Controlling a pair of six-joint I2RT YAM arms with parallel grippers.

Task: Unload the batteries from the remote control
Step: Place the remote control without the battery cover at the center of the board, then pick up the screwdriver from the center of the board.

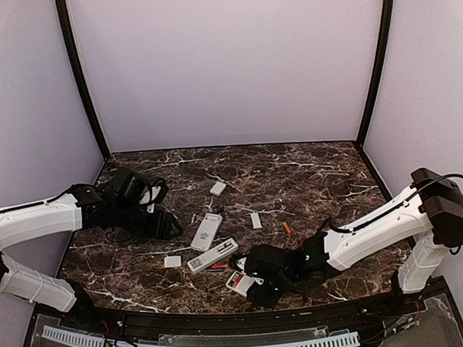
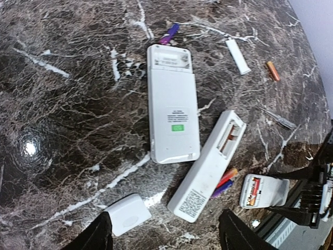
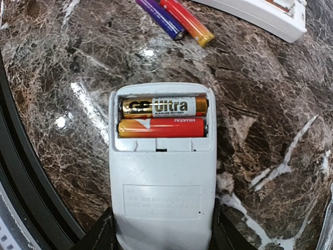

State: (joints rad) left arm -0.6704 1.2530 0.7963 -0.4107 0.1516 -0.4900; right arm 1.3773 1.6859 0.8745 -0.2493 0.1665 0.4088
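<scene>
1. Your left gripper (image 2: 167, 234) sits closest to the lens, its fingers (image 2: 96, 234) spread wide with nothing held between them.
2. Just ahead of its left finger lies a flat white cover (image 2: 127, 213).
3. Straight ahead of that gripper, the large remote (image 2: 173, 104) lies back up, its long axis running away from the fingers. The open bay at its far end shows only white plastic. A purple cell (image 2: 169, 32) lies just beyond that end, angled up to the right.
4. Ahead and to the right, the slim remote (image 2: 208, 164) lies on a diagonal, with its open bay at the far end. You cannot tell what that bay holds. The loose pair (image 2: 226, 182), one red-orange cell and one purple, lies side by side against its right flank, running roughly along it.
5. Farther off to the right, a narrow cover (image 2: 238, 55) and an orange cell (image 2: 273, 71) lie apart from each other and from both grippers.
6. Your right gripper (image 3: 162, 235) is clamped on the near end of the small remote (image 3: 162, 198), with a finger pressed to each side. That remote points straight away from the gripper, back up, bay open at its far end.
7. Two batteries sit in that bay, both lying crosswise to the remote. The gold-and-black cell (image 3: 165, 107) is farther from the fingers and the red-orange cell (image 3: 162, 127) nearer, the two touching.
</scene>
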